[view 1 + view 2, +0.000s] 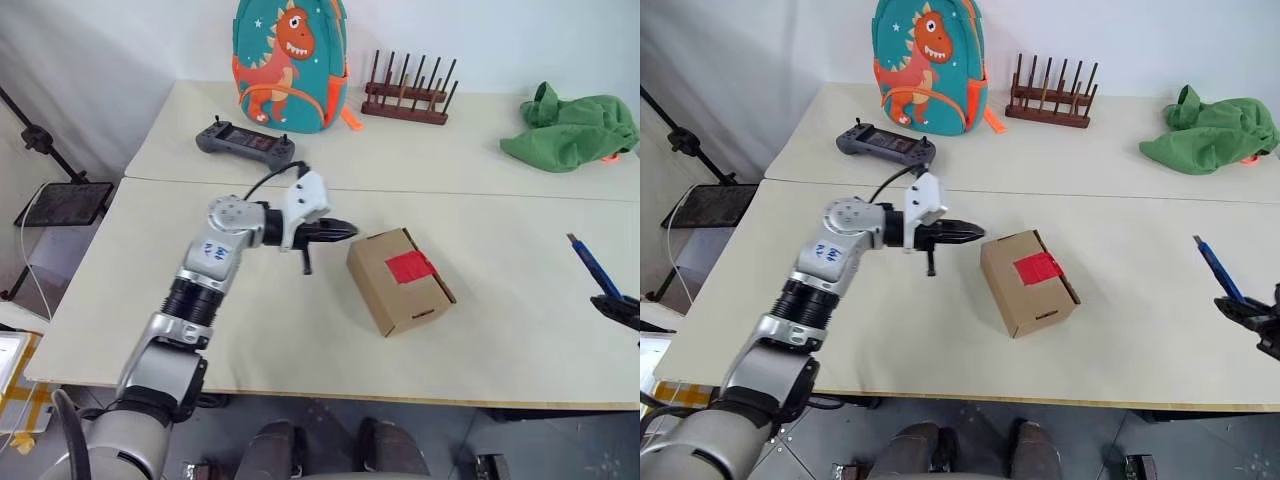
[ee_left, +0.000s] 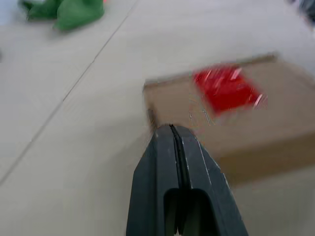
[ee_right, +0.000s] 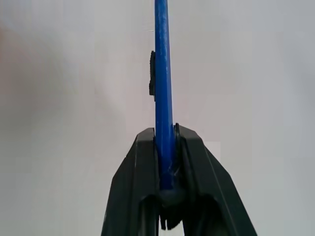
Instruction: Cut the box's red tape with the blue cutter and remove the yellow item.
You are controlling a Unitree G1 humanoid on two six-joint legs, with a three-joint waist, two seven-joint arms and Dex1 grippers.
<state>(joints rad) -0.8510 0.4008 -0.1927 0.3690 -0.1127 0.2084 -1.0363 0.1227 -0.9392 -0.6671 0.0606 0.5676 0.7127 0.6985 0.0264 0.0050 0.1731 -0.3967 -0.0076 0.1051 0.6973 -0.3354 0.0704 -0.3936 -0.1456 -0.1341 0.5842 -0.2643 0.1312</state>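
The brown cardboard box [image 1: 399, 281] lies closed on the cream table, with the red tape [image 1: 410, 266] as a square patch on its top. Just left of the box, a little above the table, my left gripper [image 1: 345, 231] is shut and empty, its tips pointing at the box's near corner [image 2: 152, 91]. At the far right edge my right gripper [image 1: 612, 305] is shut on the blue cutter [image 1: 593, 266], which sticks up and away from the fingers [image 3: 192, 162]. The yellow item is off the table's near left corner.
At the back stand a teal dinosaur backpack [image 1: 291, 62], a dark grey game controller [image 1: 245, 140], a wooden peg rack [image 1: 407, 95] and a green cloth heap [image 1: 573, 127]. A seam [image 1: 400, 190] runs between the two tables. A tripod and tray [image 1: 62, 200] stand off the left side.
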